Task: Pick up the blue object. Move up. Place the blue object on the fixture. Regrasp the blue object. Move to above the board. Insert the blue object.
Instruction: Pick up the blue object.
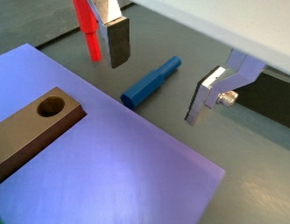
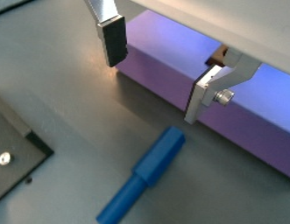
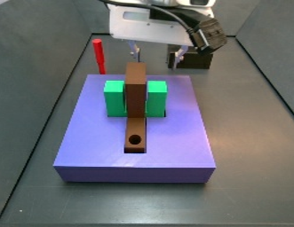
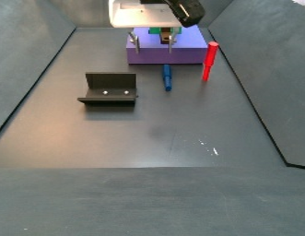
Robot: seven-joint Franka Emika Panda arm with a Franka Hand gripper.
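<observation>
Gripper (image 1: pixel 165 74) hangs released above the blue peg (image 1: pixel 152 81), which lies on the floor just beside the periwinkle board (image 1: pixel 100 166). Coming down, one finger (image 1: pixel 116 39) may hit the upright red peg (image 1: pixel 88 31) nearby, or the board edge, and miss the grasp.

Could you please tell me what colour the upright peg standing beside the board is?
Red: the slim upright peg shows best in a side view; the open gripper hovers nearby.
</observation>
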